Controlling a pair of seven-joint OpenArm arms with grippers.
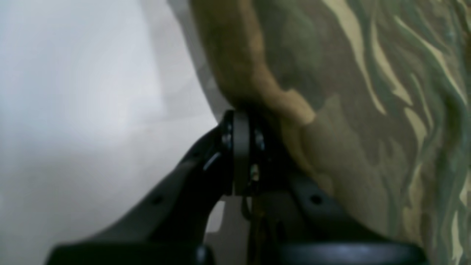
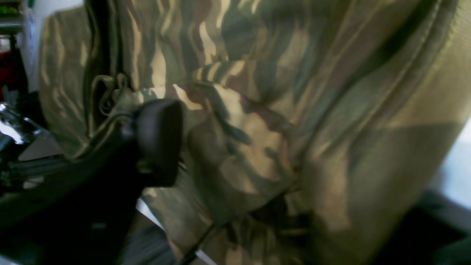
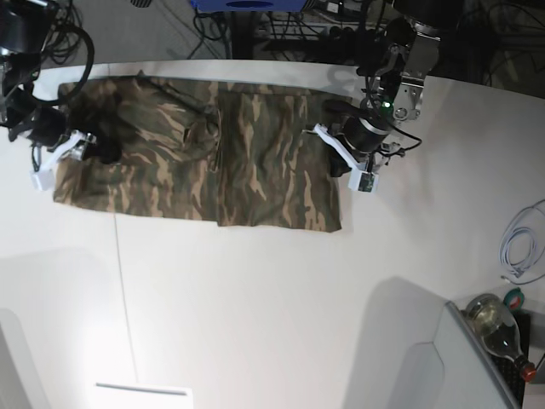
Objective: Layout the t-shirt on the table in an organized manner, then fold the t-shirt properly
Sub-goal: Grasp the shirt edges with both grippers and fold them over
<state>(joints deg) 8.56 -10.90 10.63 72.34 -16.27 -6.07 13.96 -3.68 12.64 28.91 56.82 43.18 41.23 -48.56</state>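
Base view: t-shirt (image 3: 213, 153) between end effectors.

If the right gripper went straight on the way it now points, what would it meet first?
The t-shirt: camouflage cloth fills the view just ahead of the right gripper. Depth is blurred, so contact may already exist.

My t-shirt (image 3: 204, 162) lies spread across the far part of the white table (image 3: 255, 307), a wide camouflage band of olive, brown and tan. Its right portion lies flat, while the left portion is rumpled with creases near the middle.
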